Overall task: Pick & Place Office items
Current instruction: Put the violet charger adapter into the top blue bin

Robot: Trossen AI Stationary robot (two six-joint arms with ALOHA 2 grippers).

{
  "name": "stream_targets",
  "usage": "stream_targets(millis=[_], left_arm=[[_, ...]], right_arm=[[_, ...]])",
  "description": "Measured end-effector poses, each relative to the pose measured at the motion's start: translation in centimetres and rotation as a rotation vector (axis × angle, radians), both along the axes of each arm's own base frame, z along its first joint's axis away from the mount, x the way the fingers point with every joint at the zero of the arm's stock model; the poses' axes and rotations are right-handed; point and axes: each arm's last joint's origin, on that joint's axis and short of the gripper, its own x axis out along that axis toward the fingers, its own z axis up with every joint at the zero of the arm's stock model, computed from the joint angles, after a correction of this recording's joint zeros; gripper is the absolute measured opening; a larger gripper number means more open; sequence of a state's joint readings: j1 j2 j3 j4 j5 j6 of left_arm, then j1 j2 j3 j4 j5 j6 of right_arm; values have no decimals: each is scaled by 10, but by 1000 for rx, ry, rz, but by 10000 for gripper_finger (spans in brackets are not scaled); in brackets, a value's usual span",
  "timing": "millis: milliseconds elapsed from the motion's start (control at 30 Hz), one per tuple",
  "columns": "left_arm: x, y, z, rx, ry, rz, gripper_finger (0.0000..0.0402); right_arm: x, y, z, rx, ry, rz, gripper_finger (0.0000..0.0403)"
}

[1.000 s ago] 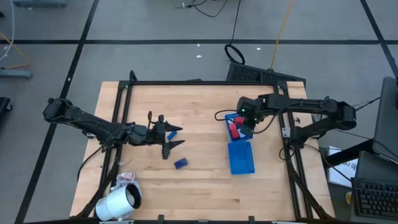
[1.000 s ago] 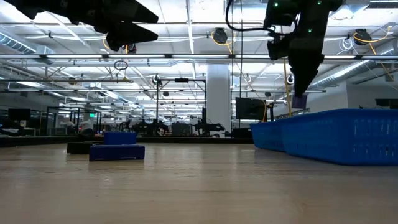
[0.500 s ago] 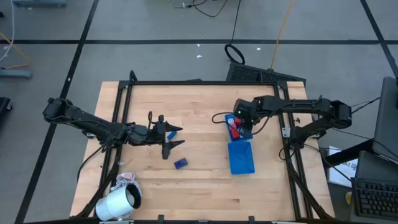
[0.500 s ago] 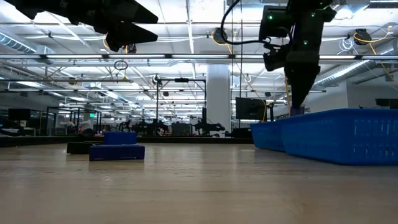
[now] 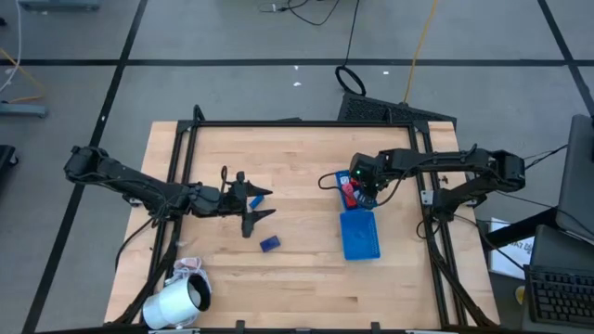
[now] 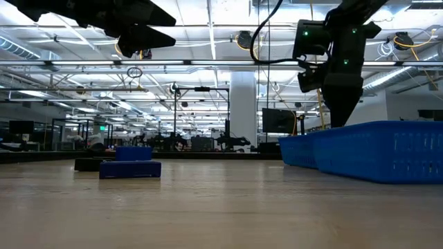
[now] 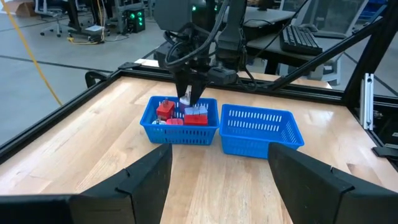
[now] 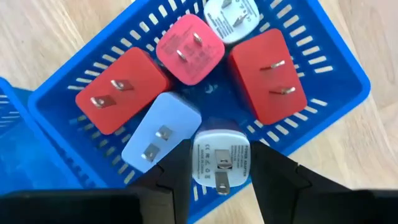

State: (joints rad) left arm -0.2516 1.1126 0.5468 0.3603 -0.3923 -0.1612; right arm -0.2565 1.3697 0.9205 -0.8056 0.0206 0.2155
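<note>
Both arms outstretched, right claw (image 8: 219, 163) low over tray (image 8: 323, 56), gripping white block (image 8: 221, 160).

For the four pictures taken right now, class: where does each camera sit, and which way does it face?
High: overhead, facing down on both arms, left pincer, right pincer.
Low: tabletop level, facing across to a dark blue block; arms enter from above.
Left wrist: past its own fingers toward the blue tray.
Right wrist: looking down at a white plug between its fingers.
All four share the blue tray.
</note>
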Motion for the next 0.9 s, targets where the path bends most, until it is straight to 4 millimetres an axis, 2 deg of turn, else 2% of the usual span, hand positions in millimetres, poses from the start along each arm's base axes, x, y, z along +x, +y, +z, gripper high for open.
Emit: stream_targets(millis=[267,400,833,900], left_arm=[[0,0,0,1,0,1,269],[0,0,0,0,0,1,269],[0,0,0,0,0,1,269],[0,0,0,0,-1,1,269]], right_arm=[[2,1,-9,34,-67,5,123],[0,2,-14,40,-47,5,123],[0,2,-13,37,-51,9,123],[0,2,-13,37,-51,9,133]])
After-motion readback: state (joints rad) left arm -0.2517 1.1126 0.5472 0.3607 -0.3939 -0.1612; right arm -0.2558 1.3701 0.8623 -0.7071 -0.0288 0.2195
